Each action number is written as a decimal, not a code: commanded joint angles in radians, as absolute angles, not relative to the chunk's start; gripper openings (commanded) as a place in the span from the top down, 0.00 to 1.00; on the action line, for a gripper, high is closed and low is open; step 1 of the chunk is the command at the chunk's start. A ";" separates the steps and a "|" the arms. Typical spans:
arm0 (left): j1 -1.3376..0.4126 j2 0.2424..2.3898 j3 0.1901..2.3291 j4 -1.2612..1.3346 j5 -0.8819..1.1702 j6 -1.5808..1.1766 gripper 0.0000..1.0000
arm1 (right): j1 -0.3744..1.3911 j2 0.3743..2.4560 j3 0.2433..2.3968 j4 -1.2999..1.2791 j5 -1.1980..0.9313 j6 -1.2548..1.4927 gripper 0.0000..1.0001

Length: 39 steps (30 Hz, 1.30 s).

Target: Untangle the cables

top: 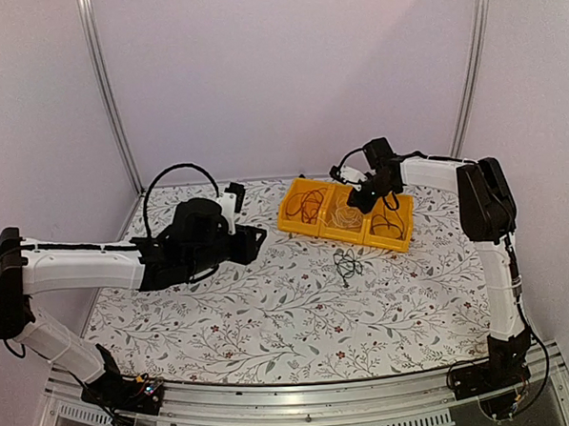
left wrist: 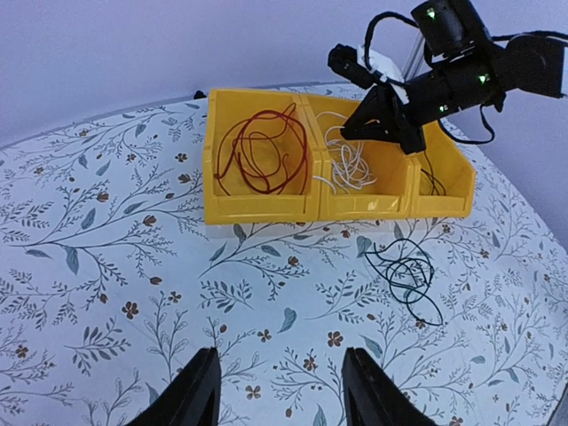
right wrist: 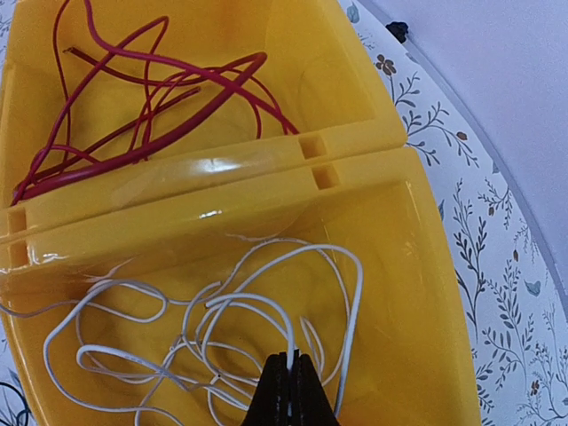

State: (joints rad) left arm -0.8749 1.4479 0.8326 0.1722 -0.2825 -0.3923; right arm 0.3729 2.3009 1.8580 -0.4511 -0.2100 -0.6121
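Your right claw [right wrist: 289,383], arm stretched forward, tips down into the middle yellow bin [right wrist: 426,275], clenched on the white cable [right wrist: 222,306]. Red cable [right wrist: 151,102] fills the neighbouring bin [right wrist: 333,80]. Your left claw [left wrist: 282,399] hovers released above the desk [left wrist: 106,266]; a dark cable [left wrist: 410,275] lies beyond.

Robot lab cell: white enclosure [top: 287,79], railed table [top: 271,319].

Your left gripper [left wrist: 282,362] hovered with jaws half open, arm stretched low; your right gripper [right wrist: 289,366] pointed downward, fingers pressed together.
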 commanded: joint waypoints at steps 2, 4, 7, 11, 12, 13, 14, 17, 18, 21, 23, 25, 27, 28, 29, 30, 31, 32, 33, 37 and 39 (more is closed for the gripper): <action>-0.875 1.433 0.826 0.158 -0.290 -0.397 0.50 | 0.382 2.304 1.868 -0.446 -0.150 -0.628 0.95; -0.874 1.434 0.830 0.158 -0.289 -0.392 0.50 | 0.384 2.285 1.889 -0.472 -0.138 -0.614 0.93; -0.874 1.438 0.830 0.156 -0.288 -0.392 0.50 | 0.384 2.237 1.906 -0.510 -0.126 -0.581 0.79; -0.874 1.453 0.832 0.159 -0.278 -0.395 0.50 | 0.384 2.159 1.873 -0.542 -0.109 -0.568 0.68; -0.874 1.459 0.836 0.160 -0.273 -0.395 0.50 | 0.384 2.140 1.859 -0.548 -0.105 -0.567 0.67; -0.875 1.465 0.841 0.163 -0.265 -0.392 0.50 | 0.385 2.115 1.839 -0.550 -0.104 -0.566 0.65; -0.874 1.473 0.847 0.165 -0.254 -0.388 0.50 | 0.384 2.098 1.819 -0.551 -0.106 -0.563 0.65; -0.874 1.509 0.876 0.169 -0.209 -0.376 0.50 | 0.384 2.028 1.740 -0.544 -0.117 -0.545 0.62; -0.876 1.524 0.891 0.168 -0.192 -0.375 0.50 | 0.385 2.009 1.715 -0.543 -0.132 -0.538 0.62; -0.888 1.583 0.942 0.163 -0.134 -0.377 0.51 | 0.385 1.930 1.622 -0.557 -0.236 -0.508 0.64; -0.898 1.620 0.968 0.161 -0.112 -0.378 0.50 | 0.389 1.886 1.548 -0.574 -0.331 -0.502 0.68; -0.907 1.651 0.989 0.164 -0.082 -0.388 0.51 | 0.401 1.846 1.478 -0.588 -0.404 -0.504 0.69; -0.916 1.686 1.006 0.172 -0.034 -0.398 0.51 | 0.417 1.821 1.417 -0.595 -0.433 -0.511 0.69; -0.921 1.700 1.017 0.171 -0.020 -0.399 0.51 | 0.426 1.814 1.391 -0.593 -0.447 -0.517 0.70; -0.926 1.712 1.026 0.165 -0.014 -0.401 0.51 | 0.435 1.805 1.367 -0.591 -0.462 -0.524 0.70; -0.930 1.719 1.031 0.160 -0.012 -0.408 0.51 | 0.446 1.800 1.349 -0.588 -0.477 -0.530 0.71; -0.933 1.723 1.034 0.156 -0.015 -0.414 0.51 | 0.454 1.792 1.336 -0.591 -0.495 -0.536 0.72; -0.933 1.722 1.032 0.152 -0.022 -0.421 0.51 | 0.460 1.790 1.331 -0.604 -0.520 -0.539 0.72; -0.934 1.718 1.030 0.146 -0.038 -0.428 0.51 | 0.467 1.793 1.332 -0.624 -0.559 -0.543 0.72; -0.931 1.700 1.021 0.101 -0.111 -0.466 0.51 | 0.516 1.835 1.346 -0.700 -0.647 -0.540 0.60; -0.929 1.691 1.015 0.088 -0.127 -0.474 0.51 | 0.535 1.864 1.362 -0.726 -0.671 -0.517 0.52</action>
State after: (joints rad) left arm -0.9264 1.7168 1.0077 0.1284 -0.0788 -0.4385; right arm 0.4988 1.8389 1.3323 -0.6498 -0.5587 -0.5377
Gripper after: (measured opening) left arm 0.488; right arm 0.423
